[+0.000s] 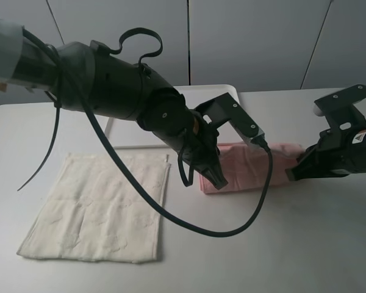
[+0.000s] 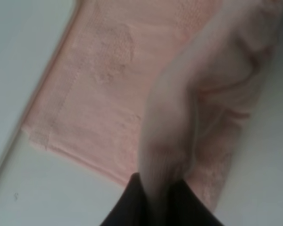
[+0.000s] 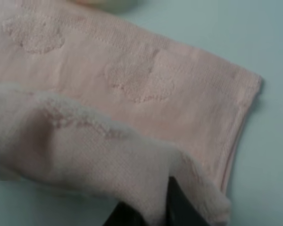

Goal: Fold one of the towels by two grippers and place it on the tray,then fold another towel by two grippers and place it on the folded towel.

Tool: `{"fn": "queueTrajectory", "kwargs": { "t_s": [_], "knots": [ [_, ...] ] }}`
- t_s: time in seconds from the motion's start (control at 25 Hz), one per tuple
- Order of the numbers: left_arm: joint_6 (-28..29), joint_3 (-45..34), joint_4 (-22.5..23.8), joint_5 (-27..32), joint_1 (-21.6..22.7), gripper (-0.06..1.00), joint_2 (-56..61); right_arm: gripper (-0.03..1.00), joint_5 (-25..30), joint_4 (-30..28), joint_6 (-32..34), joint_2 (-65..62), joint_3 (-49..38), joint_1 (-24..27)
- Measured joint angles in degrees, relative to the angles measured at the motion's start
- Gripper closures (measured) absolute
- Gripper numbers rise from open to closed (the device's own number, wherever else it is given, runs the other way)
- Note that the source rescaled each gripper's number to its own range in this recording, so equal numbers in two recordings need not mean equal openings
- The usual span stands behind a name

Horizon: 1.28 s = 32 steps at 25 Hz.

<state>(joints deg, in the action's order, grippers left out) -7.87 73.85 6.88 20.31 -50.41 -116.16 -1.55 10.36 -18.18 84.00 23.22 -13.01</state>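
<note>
The pink towel (image 1: pixel 250 166), a folded strip on the table (image 1: pixel 329 244) at 5 o'clock of the tray (image 1: pixel 201 93), is pinched at its 9 & 3 o'clock ends by L gripper (image 1: pixel 216 178) & R gripper (image 1: pixel 293 173), jaws narrow on cloth; soft, light & limp, it is judged best held by corners.

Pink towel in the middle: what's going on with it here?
Both arms are working the pink towel. The left gripper pinches one end and the right gripper the other. The towel lies folded into a narrow strip on the table, beside the white tray, not on it. The cream towel lies spread flat to the side, with neither gripper on it.
</note>
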Motion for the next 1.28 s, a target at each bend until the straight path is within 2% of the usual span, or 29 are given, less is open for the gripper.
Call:
{"fn": "queueTrajectory", "kwargs": {
  "t_s": [0.08, 0.16, 0.2, 0.28, 0.36, 0.44, 0.52, 0.72, 0.8, 1.0, 1.12, 1.28],
  "knots": [
    [0.42, 0.00, 0.27, -0.92, 0.38, 0.74, 0.00, 0.94, -2.76, 1.47, 0.00, 0.90, 0.00, 0.00],
    [2.34, 0.00, 1.34, -1.88, 0.88, 0.58, 0.00, 0.83, -5.44, 3.36, -0.21, 1.37, 0.00, 0.00],
    [3.66, 0.00, 2.27, -2.40, 0.99, 0.47, 0.00, 0.74, -6.85, 4.22, -0.63, 1.40, 0.00, 0.00],
    [7.19, 0.00, 4.50, -3.37, 1.52, 0.24, 0.00, 0.49, -8.80, 6.18, -1.83, 1.40, 0.00, 0.00],
    [10.17, 0.00, 6.88, -3.80, 1.89, 0.09, 0.00, 0.26, -9.76, 8.63, -2.97, 1.40, 0.00, 0.00],
    [12.14, 0.00, 8.53, -3.93, 2.14, 0.02, 0.00, 0.10, -10.47, 11.98, -4.10, 1.40, 0.00, 0.00],
    [12.83, 0.00, 9.21, -3.93, 2.36, -0.01, 0.00, 0.03, -11.38, 15.54, -5.27, 1.40, 0.00, 0.00],
    [14.44, 0.00, 8.95, -3.82, 2.47, -0.02, 0.00, -0.01, -11.07, 20.81, -6.58, 1.40, 0.00, 0.00],
    [17.18, 0.00, 7.34, -2.88, 2.86, -0.02, 0.00, -0.01, -8.19, 23.37, -7.45, 1.40, 0.80, 0.00],
    [19.98, 2.49, 3.65, 4.90, 4.75, -0.03, 0.00, -0.02, -1.97, 26.18, -9.46, 1.53, 5.85, 0.00],
    [19.74, 5.74, 0.48, 8.84, 6.01, -0.03, 0.00, -0.02, 4.28, 26.21, -9.86, 1.53, 9.80, 1.51],
    [19.66, 10.47, -1.02, 14.05, 6.84, -0.03, -1.61, -0.03, 15.06, 25.66, -9.98, 1.53, 14.63, 7.61]
  ]
}}
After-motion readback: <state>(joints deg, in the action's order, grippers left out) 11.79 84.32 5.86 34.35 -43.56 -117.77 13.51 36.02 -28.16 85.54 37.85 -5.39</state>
